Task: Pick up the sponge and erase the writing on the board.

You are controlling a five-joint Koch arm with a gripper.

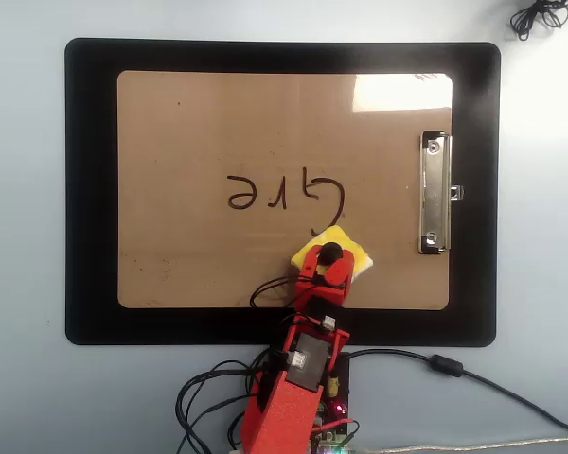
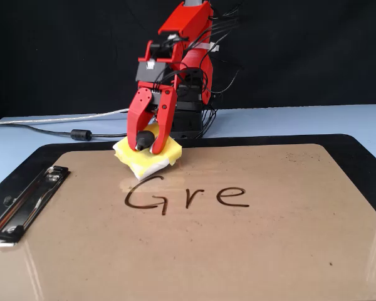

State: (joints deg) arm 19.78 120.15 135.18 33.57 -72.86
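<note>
On the board [image 2: 269, 251], the writing [image 2: 185, 195] lies nearest the fixed camera, with the sponge [image 2: 148, 155] just behind its first letter, its black knob clamped between the 2 jaws of the red gripper [image 2: 148, 143].

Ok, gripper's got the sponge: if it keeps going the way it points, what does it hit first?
Probably the board: the gripper, shut on the sponge, points down, just behind the writing's "G". Contact already possible; depth unclear.
</note>
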